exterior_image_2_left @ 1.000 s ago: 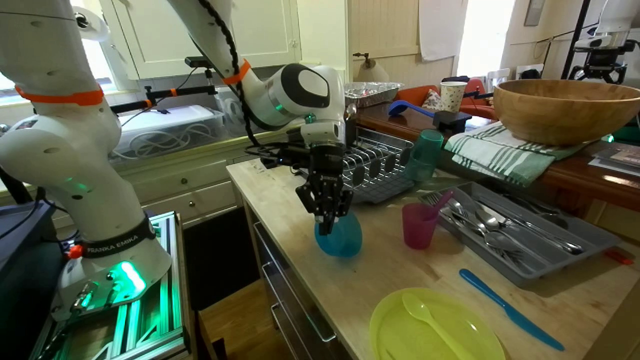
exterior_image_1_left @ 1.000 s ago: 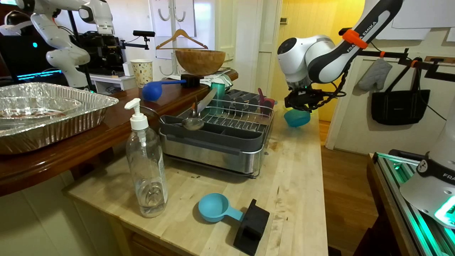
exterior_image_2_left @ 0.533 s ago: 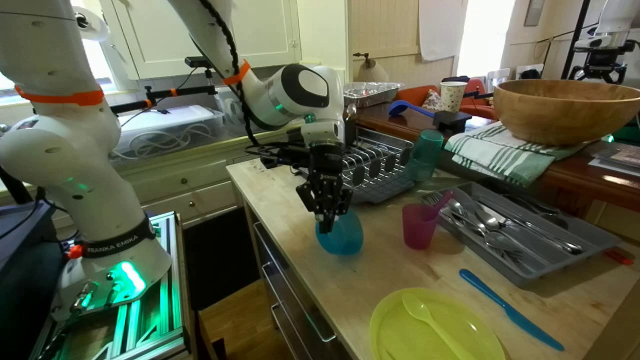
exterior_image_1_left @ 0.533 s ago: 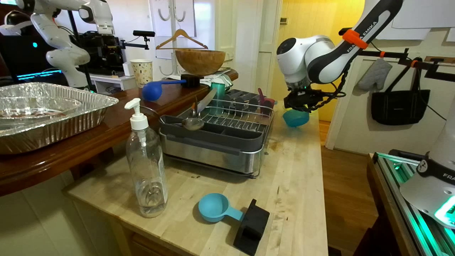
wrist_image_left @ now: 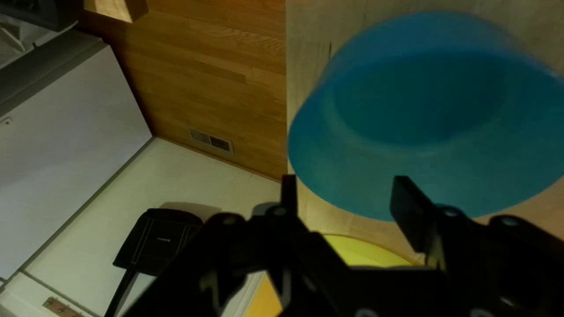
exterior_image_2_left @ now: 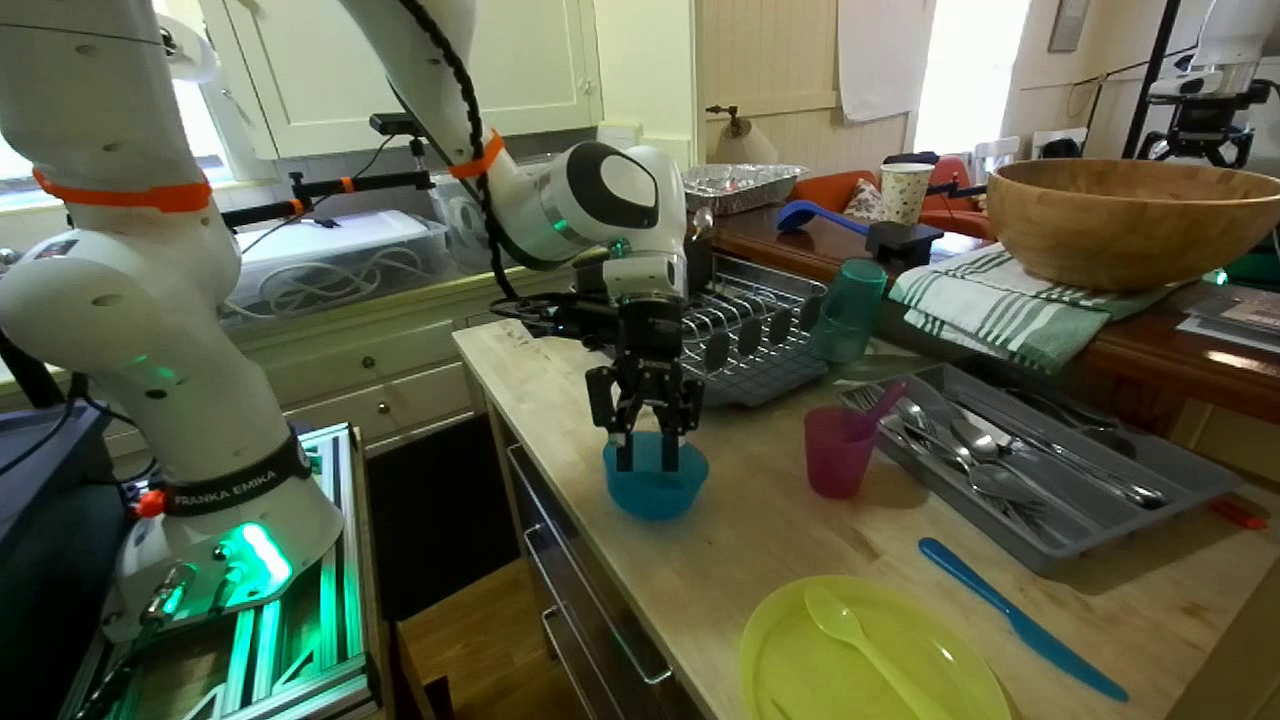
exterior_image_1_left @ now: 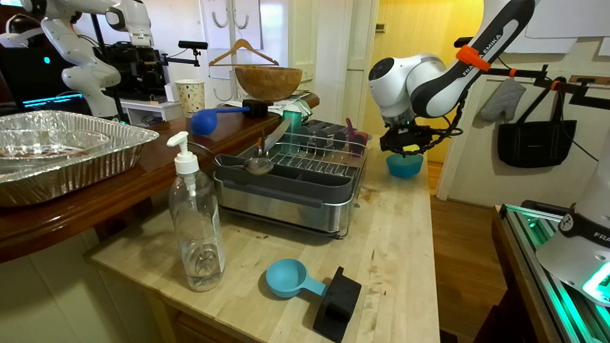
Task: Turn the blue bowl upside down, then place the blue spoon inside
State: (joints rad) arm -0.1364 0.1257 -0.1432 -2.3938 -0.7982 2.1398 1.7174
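blue bowl [exterior_image_1_left: 404, 166] upright on counter [exterior_image_1_left: 395, 247] | end effector [exterior_image_1_left: 403, 148] directly above

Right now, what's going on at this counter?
The Panda arm has its end effector open at the blue plastic bowl, not clamped on it; whether the two touch, I can't tell. The bowl stands with its opening upward on the wooden countertop. Also on that counter lie a blue table knife and a yellow plate with a yellow spoon on it.

A far window [exterior_image_2_left: 975, 70] glares white. The arm's base [exterior_image_2_left: 240, 530] glows green. The dim wrist view blurs the near gripper [wrist_image_left: 343, 182].
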